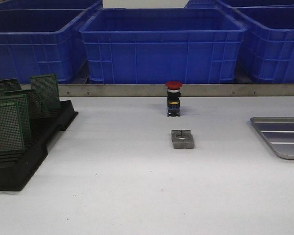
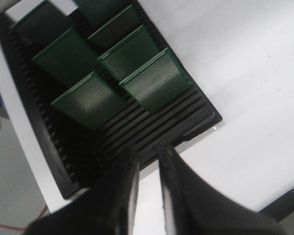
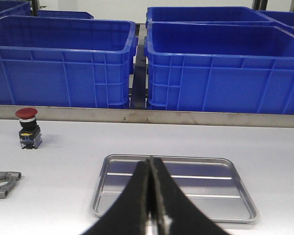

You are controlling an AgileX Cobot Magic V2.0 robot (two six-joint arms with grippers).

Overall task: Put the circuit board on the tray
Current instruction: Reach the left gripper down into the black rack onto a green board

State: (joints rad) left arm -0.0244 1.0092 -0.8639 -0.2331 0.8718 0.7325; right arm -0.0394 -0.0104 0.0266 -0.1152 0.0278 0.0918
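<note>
Left tool (image 2: 148,155) over boards (image 2: 156,86), no legible writing

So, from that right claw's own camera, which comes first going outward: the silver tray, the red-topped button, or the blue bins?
From the right gripper, in its wrist view:
1. Tray, lying on the table just past the fingertips.
2. Red-topped button, standing farther back, off to one side.
3. Blue bins, beyond the metal rail at the table's back edge.

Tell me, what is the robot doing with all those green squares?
Nothing is being held yet. The left hand hangs over the black rack of green circuit boards, fingers slightly apart. The right hand is shut and empty above the silver tray, which has no board on it yet.
</note>
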